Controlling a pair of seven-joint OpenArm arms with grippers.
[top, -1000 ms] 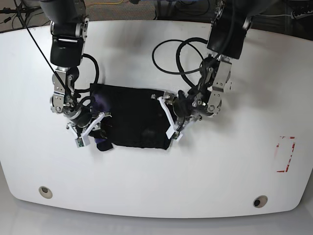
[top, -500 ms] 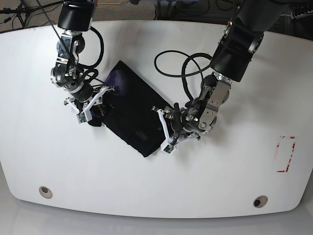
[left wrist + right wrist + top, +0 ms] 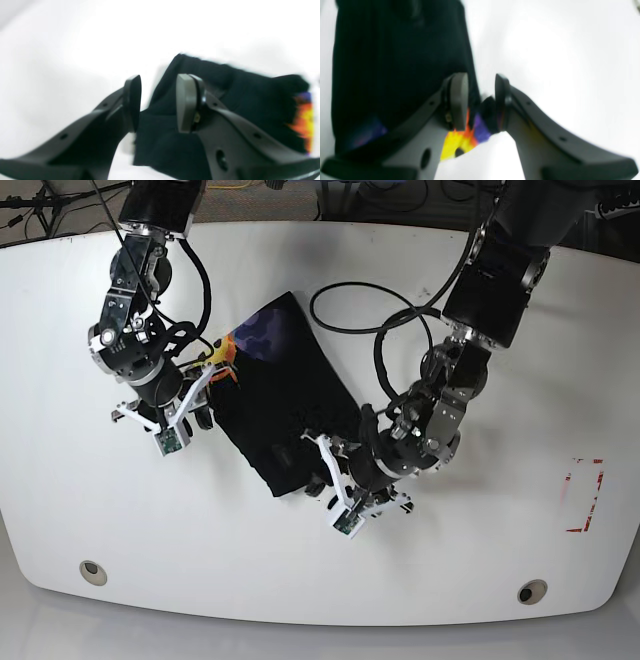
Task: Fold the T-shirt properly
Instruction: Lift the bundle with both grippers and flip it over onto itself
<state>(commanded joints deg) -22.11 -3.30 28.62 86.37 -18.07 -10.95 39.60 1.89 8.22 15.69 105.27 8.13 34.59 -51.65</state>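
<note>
Diagonally across the middle of the white oval tabletop [image 3: 480,560], the folded black cloth T-shirt [image 3: 285,405] is laid as a compact, roughly rectangular bundle, its long axis running from the upper middle down toward the lower middle in the base view. A purple-blue graphic [image 3: 262,332] is seen on its upper end, and a yellow-orange patch [image 3: 222,356] is exposed at its upper-left edge.

The right gripper [image 3: 178,412], on the left of the base view, is positioned at that upper-left edge. In the right wrist view, its fingers [image 3: 458,100] are seen parted by a narrow gap, with a fold of printed cloth caught between them; whether the cloth is truly pinched cannot be told.

The left gripper [image 3: 335,485] is placed at the bundle's lower end. In the left wrist view, its dark fingers [image 3: 186,102] are held apart, with one over the black cloth and the other over bare table; nothing is grasped.
</note>
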